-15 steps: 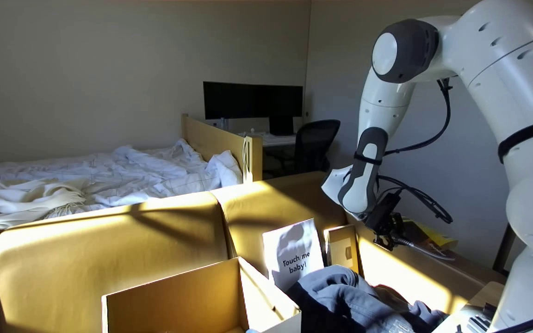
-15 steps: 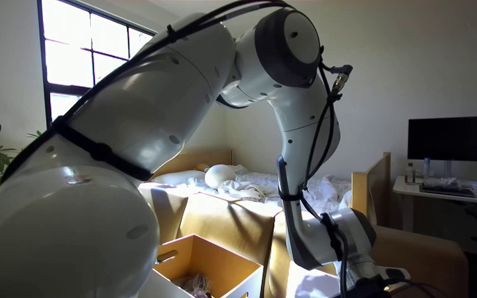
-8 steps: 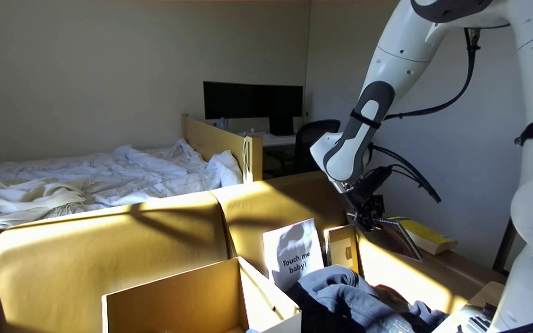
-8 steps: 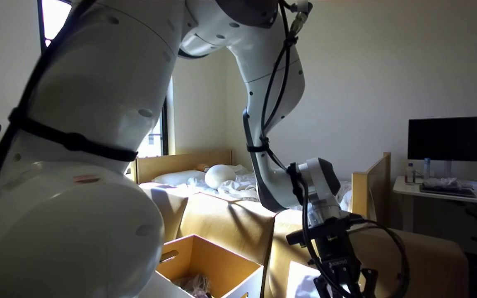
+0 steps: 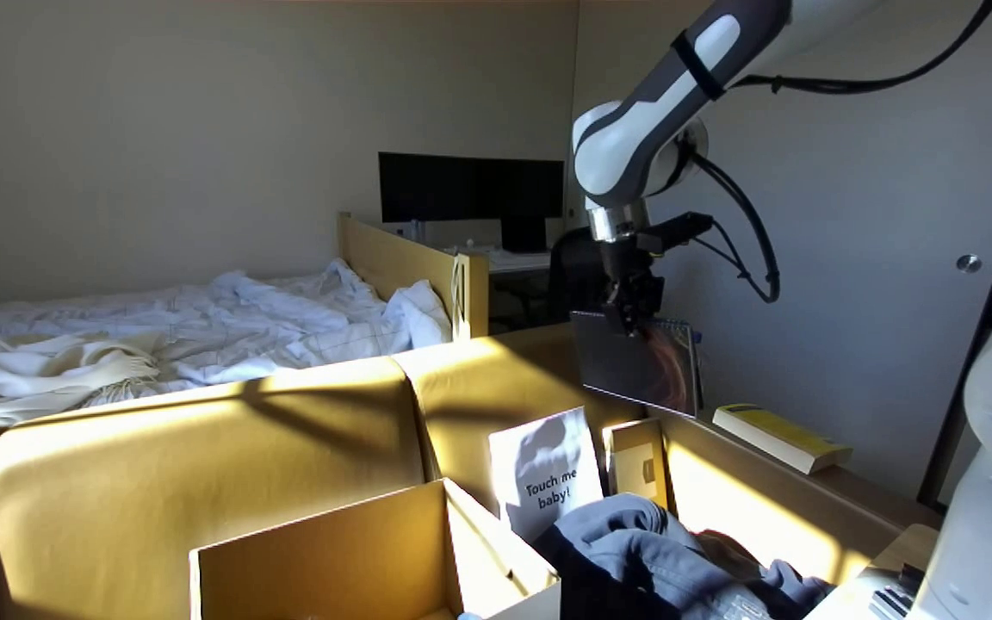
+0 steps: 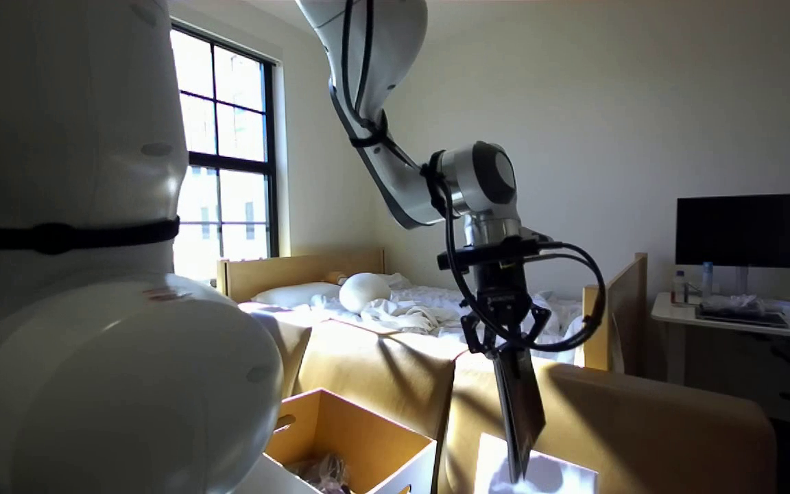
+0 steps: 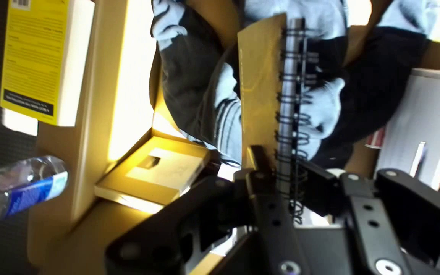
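Observation:
My gripper (image 5: 629,325) is shut on a dark spiral-bound notebook (image 5: 625,366) by its wire-bound edge. In an exterior view the cover shows a reddish swirl and hangs in the air above the sofa corner. Edge-on, the notebook (image 6: 518,405) drops almost straight down beneath the gripper (image 6: 508,346), partly in front of a white sheet (image 6: 559,473). From the wrist, the wire coil (image 7: 292,95) runs up between the fingers of the gripper (image 7: 281,160), with the yellow-lit cover (image 7: 258,95) on one side.
A yellow book (image 5: 776,435) lies on the sofa's arm, with a plastic bottle (image 7: 25,187) nearby. On the seat are rumpled grey clothing (image 5: 660,560), a small cardboard box (image 5: 636,465) and a printed sheet (image 5: 543,474). An open box (image 5: 324,551) stands beside them.
In both exterior views the gripper has risen and turned to point downward, moving left with the notebook. The notebook now hangs in full view, and the yellow book is uncovered.

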Available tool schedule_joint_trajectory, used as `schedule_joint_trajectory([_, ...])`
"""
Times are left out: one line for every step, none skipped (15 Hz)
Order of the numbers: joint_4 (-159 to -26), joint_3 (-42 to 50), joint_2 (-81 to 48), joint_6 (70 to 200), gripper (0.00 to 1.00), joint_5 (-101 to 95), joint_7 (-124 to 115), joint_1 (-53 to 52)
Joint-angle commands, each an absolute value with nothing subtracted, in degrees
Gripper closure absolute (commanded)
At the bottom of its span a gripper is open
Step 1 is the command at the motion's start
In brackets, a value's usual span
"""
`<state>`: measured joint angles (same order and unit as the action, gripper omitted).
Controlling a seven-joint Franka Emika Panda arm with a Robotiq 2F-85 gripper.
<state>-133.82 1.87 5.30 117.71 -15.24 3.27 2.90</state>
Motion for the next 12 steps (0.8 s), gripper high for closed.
schedule_joint_trajectory([-134.06, -0.25, 15.75, 109.26, 0.97, -7.00, 12.75, -1.32])
schedule_joint_trajectory([-134.35, -0.81, 18.35, 107.07, 0.97, -5.02, 14.42, -2.84])
schedule_joint_trajectory([-134.84, -0.81, 20.00, 106.16, 0.97, -3.25, 16.39, -4.06])
schedule_joint_trajectory([-135.61, -0.72, 21.84, 105.37, 0.97, -1.68, 18.46, -5.30])
schedule_joint_trajectory([-136.48, -0.63, 23.46, 104.95, 0.97, -0.20, 20.48, -6.63])
schedule_joint_trajectory([-137.55, -0.33, 24.82, 104.83, 0.97, 1.13, 22.66, -7.83])
schedule_joint_trajectory([-138.67, -0.04, 25.67, 105.07, 0.97, 2.58, 24.78, -8.97])
schedule_joint_trajectory([-140.05, 0.15, 26.07, 105.97, 0.97, 4.22, 26.82, -10.08])
schedule_joint_trajectory([-141.40, 0.32, 26.20, 106.52, 0.97, 6.12, 28.69, -11.16])
schedule_joint_trajectory([-142.93, 0.43, 25.78, 107.31, 0.97, 8.21, 30.53, -12.27])
schedule_joint_trajectory([-144.23, 0.31, 24.97, 108.03, 0.97, 10.54, 32.21, -13.47])
schedule_joint_trajectory([-145.38, -0.20, 23.71, 108.69, 0.97, 12.25, 34.02, -14.70])
